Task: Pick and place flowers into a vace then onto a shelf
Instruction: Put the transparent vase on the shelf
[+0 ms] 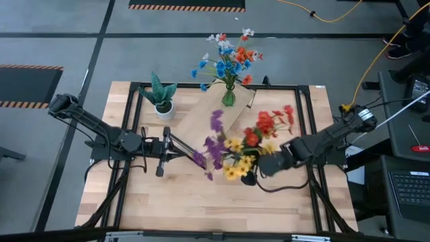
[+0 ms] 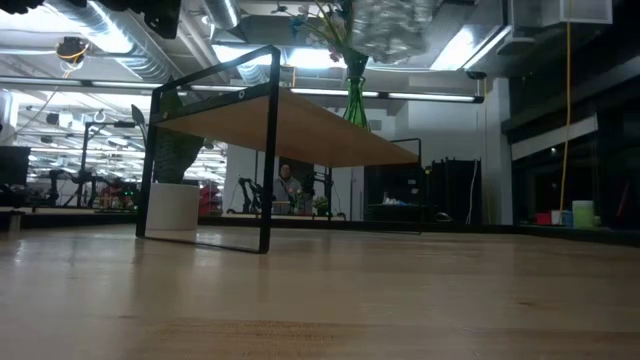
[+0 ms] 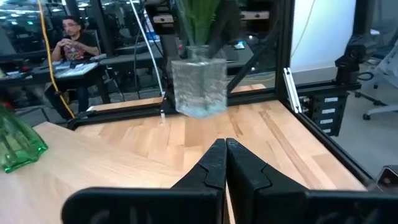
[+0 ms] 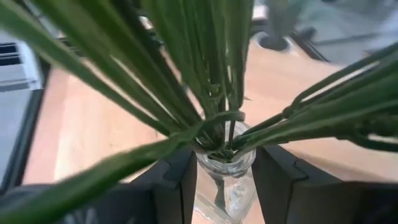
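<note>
Right gripper [image 4: 221,180] pinches clear vase [image 4: 225,177] of flowers [image 1: 245,144] mid-counter [image 1: 201,208], near shelf [image 1: 208,114] edge. Left gripper [image 1: 163,156] pressed together, beside, open counter in front.

From worktop height the green vase [image 2: 356,100] on the shelf [image 2: 290,125] loses its blossoms at the frame's top edge, and the bouquet [image 1: 238,144] shows blurred from above.
</note>
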Robot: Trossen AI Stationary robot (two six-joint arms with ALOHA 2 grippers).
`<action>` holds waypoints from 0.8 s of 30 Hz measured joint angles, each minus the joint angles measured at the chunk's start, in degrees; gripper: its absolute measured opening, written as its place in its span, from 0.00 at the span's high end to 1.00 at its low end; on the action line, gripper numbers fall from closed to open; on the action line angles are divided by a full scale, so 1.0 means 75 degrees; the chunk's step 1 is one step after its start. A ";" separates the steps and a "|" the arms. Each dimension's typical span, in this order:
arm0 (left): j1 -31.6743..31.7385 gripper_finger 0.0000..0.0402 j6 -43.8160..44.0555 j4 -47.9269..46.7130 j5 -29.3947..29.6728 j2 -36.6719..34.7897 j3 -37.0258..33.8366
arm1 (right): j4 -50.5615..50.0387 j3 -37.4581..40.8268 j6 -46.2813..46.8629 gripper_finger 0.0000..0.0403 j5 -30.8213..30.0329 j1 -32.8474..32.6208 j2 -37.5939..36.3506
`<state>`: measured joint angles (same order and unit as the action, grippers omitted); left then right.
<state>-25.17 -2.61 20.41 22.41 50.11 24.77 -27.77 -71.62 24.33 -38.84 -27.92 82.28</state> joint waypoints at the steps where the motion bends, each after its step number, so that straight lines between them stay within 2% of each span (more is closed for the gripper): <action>1: 0.0004 1.00 0.0024 0.0006 0.0040 0.0000 0.0000 | 0.0351 0.0078 -0.0394 0.71 0.0314 0.0168 0.0000; 4: 0.0017 0.99 0.0047 0.0028 0.0076 0.0000 0.0000 | 0.0821 0.0168 -0.1234 0.71 0.1092 0.0763 0.0121; 9: 0.0018 0.98 0.0050 -0.0021 0.0074 0.0003 0.0000 | 0.1355 0.0210 -0.2161 0.71 0.1893 0.1816 0.0244; 14: 0.0018 0.99 0.0007 -0.0076 0.0120 0.0003 0.0000 | 0.1964 0.0201 -0.2854 0.71 0.3078 0.2755 0.0264; 20: 0.0018 0.99 -0.0015 -0.0080 0.0223 0.0003 0.0000 | 0.2827 0.0186 -0.3255 0.71 0.4337 0.3496 0.0846; 24: 0.0018 0.99 0.0165 -0.0160 0.0223 0.0003 0.0000 | 0.2717 -0.0202 -0.3283 0.71 0.4562 0.3679 0.1265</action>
<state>-25.04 -1.38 19.21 24.08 50.13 24.77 -7.39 -73.13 -0.30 -4.62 -0.33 91.77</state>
